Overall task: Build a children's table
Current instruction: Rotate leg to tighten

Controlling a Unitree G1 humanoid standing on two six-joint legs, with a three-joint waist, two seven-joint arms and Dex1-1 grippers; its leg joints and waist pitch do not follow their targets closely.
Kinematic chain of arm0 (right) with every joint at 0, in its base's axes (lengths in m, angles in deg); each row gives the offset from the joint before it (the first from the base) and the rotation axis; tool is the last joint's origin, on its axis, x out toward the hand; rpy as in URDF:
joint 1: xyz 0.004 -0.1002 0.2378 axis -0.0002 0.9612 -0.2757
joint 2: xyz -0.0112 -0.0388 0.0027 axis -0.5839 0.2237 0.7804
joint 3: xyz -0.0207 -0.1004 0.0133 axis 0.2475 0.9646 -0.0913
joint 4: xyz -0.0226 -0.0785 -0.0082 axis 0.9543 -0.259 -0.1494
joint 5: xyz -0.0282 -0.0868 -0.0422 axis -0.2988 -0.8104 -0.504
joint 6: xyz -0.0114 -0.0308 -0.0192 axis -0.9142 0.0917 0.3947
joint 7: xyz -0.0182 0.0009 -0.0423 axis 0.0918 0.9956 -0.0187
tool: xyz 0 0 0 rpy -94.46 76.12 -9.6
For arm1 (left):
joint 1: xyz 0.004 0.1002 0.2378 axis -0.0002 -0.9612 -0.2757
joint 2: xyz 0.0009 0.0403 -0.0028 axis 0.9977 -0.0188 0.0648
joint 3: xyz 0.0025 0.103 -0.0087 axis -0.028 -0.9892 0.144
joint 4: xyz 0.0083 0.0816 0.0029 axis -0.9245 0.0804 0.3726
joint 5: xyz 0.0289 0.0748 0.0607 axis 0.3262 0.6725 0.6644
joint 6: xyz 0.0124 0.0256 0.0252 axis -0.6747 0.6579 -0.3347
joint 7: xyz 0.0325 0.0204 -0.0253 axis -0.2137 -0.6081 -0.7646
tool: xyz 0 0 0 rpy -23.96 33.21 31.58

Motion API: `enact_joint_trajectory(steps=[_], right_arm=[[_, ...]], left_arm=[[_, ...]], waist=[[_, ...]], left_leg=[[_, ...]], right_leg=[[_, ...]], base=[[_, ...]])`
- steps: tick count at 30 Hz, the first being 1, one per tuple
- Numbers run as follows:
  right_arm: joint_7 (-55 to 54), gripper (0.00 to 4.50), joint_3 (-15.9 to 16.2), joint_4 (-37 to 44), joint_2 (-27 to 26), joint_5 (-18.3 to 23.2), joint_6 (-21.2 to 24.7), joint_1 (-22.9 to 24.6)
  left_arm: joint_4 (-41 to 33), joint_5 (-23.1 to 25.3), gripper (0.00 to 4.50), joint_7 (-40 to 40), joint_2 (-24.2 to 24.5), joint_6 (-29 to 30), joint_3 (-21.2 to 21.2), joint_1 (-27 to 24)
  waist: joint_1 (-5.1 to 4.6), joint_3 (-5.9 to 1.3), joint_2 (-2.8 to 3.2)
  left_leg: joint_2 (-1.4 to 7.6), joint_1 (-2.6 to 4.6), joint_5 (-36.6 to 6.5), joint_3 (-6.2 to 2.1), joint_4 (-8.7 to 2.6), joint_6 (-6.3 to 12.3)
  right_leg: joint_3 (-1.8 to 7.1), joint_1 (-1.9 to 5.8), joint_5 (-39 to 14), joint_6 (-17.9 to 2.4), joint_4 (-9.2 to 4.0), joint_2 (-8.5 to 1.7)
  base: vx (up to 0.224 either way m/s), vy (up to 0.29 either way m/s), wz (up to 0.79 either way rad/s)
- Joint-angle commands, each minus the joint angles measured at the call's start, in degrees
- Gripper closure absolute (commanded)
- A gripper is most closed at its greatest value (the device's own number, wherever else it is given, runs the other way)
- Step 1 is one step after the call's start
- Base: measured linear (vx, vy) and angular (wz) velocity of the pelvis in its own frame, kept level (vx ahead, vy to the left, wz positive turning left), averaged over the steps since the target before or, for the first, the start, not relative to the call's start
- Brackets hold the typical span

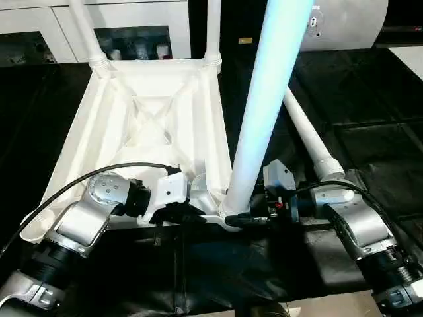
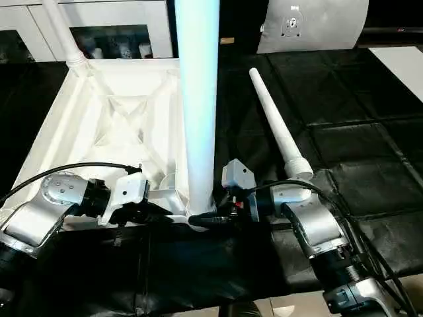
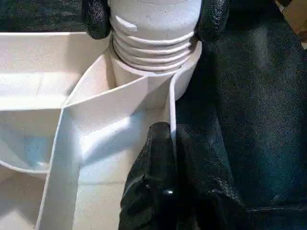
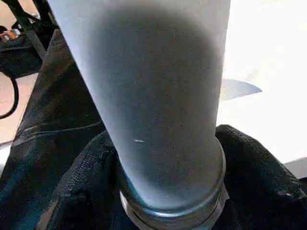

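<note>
Pincer work starts on the left, where the left pincer (image 1: 173, 210) is clamped tight on the near rim of the white children's table (image 1: 142, 119), which lies upside down on the black-covered table (image 1: 370, 112) with two legs standing in its far corner sockets. The left wrist view shows a third leg (image 1: 264, 99) with its ribbed collar seated in the near right corner socket (image 3: 156, 72). To the right, the right pincer (image 2: 215, 218) has its black fingers around that leg's base, and a fourth leg (image 2: 277, 129) lies loose farther right.

Nothing readable anywhere here, honestly. No labels, brand marks, numbers or signs that I can read on any surface, near or far.
</note>
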Motion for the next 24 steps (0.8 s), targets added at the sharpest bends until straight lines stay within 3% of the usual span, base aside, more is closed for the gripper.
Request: enact_joint_trajectory(steps=[1,5,7,8,10,11,13,15,16,18,19,21,22,24], right_arm=[[1.86,1.75,1.15,0.47,-0.2,0.89,0.98,0.6],[-1.03,1.78,0.28,3.74,-1.45,2.82,4.77,3.03],[-5.65,1.78,-0.66,6.72,-3.42,3.51,7.08,5.1],[-6.95,1.78,-0.88,7.53,-3.98,3.61,7.61,5.63],[-13.41,1.79,-0.78,10.46,-6.76,2.13,9.93,7.78],[-17.14,1.8,-0.62,11.95,-8.54,1.05,10.96,8.98],[-25.13,1.8,-0.41,14.43,-13.37,-0.73,13.16,11.36],[-31.41,1.8,-0.57,15.28,-17.24,-2.56,15.3,12.35],[-33.68,1.8,-0.71,15.44,-18.56,-3.34,16.17,12.55],[-41.86,1.8,-1.97,15.04,-23.93,-4.77,19.52,12.6],[-43.53,1.8,-1.4,14.92,-24.69,-5.79,19.99,12.29],[-46.4,1.8,0.13,14.18,-24.97,-9.28,19.19,11.3],[-47.65,1.45,-0.98,13.68,-26.0,-8.63,19.61,11.09],[-50.26,1.24,-3.49,12.9,-28.09,-7.3,20.05,10.72]], left_arm=[[-0.22,-0.14,4.5,1.85,0.08,0.93,-2.08,-0.56],[-4.09,-1.49,4.5,-2.5,-1.22,6.16,0.03,-2.55],[-7.31,-1.04,4.5,-6.85,-2.0,10.42,1.22,-4.24],[-8.13,-0.89,4.5,-8.0,-2.19,11.58,1.53,-4.67],[-11.32,-0.97,4.5,-13.01,-4.53,15.85,3.18,-6.16],[-13.11,-0.79,4.5,-15.76,-6.03,18.18,3.85,-6.94],[-16.4,0.98,4.5,-22.39,-10.38,22.76,4.37,-8.46],[-18.4,2.87,4.5,-27.42,-14.15,26.07,4.08,-9.32],[-19.08,3.54,4.5,-29.21,-15.48,27.29,3.92,-9.58],[-19.8,6.0,4.5,-37.0,-22.21,30.71,3.47,-9.6],[-19.67,6.69,4.5,-39.5,-24.44,31.82,3.06,-9.24],[-18.82,8.32,4.5,-43.87,-27.86,33.07,2.8,-8.29],[-18.49,8.57,4.5,-44.87,-28.93,33.3,2.69,-7.82],[-18.16,9.16,4.5,-46.3,-30.73,33.91,2.25,-6.94]], waist=[[-0.34,-3.72,-0.46],[-0.28,-3.8,-0.45],[-0.22,-3.66,-0.1],[-0.35,-3.65,-0.3],[-0.69,-3.02,-0.36],[-1.16,-2.65,-0.4],[-1.95,-2.34,-0.53],[-2.81,-2.28,-0.67],[-3.13,-1.84,-0.71],[-3.98,-1.44,-0.92],[-4.12,-1.39,-1.12],[-4.32,-1.26,-0.94],[-4.33,-1.32,-0.94],[-4.22,-1.59,-0.63]], left_leg=[[3.06,-0.06,-2.32,-0.44,-3.47,7.31],[3.19,-0.09,-1.76,-0.46,-3.43,7.44],[3.38,-0.25,-1.0,-0.58,-3.46,7.3],[3.28,-0.29,-1.45,-0.58,-3.58,7.12],[3.15,-0.31,-4.18,-0.5,-3.95,5.79],[2.92,-0.38,-8.01,-0.69,-4.28,3.79],[2.75,-0.63,-10.18,-0.98,-4.54,2.4],[2.52,-0.74,-10.93,-1.26,-4.59,2.11],[2.51,-0.87,-11.2,-1.28,-4.75,1.99],[2.19,-0.29,-13.31,-1.23,-4.56,1.85],[1.85,-0.53,-13.78,-1.49,-4.51,2.05],[2.0,-0.33,-14.41,-1.46,-4.56,2.3],[1.99,-0.23,-14.52,-1.44,-4.5,2.35],[2.12,-0.58,-12.9,-1.51,-4.72,3.09]], right_leg=[[3.32,3.54,-11.55,-14.41,-2.81,-4.71],[3.36,3.63,-10.1,-15.03,-2.6,-4.75],[3.39,3.55,-8.32,-15.31,-2.43,-4.72],[3.36,3.7,-8.98,-15.0,-2.61,-4.69],[3.37,3.46,-14.42,-13.88,-3.37,-4.64],[3.27,3.51,-22.34,-11.28,-4.19,-4.75],[3.13,3.39,-27.34,-8.78,-4.74,-4.69],[3.07,3.29,-30.59,-6.76,-5.14,-4.72],[3.14,3.12,-31.31,-6.3,-5.23,-4.69],[3.14,2.18,-36.17,-4.27,-6.2,-4.47],[2.99,2.34,-38.95,-2.87,-6.43,-4.65],[3.02,1.84,-38.93,-1.87,-6.7,-4.38],[3.01,1.8,-38.3,-1.82,-6.62,-4.29],[3.1,2.12,-33.48,-2.69,-6.23,-4.38]], base=[[0.0,0.0,0.0],[0.0,0.0,0.0],[0.0,0.0,0.0],[0.0,0.0,0.0],[0.0,0.0,0.0],[0.0,0.0,0.0],[0.0,0.0,0.0],[0.0,0.0,0.0],[0.0,0.0,0.0],[0.0,0.0,0.0],[0.0,0.0,0.0],[0.0,0.0,0.0],[0.0,0.0,0.0],[0.0,0.0,0.0]])
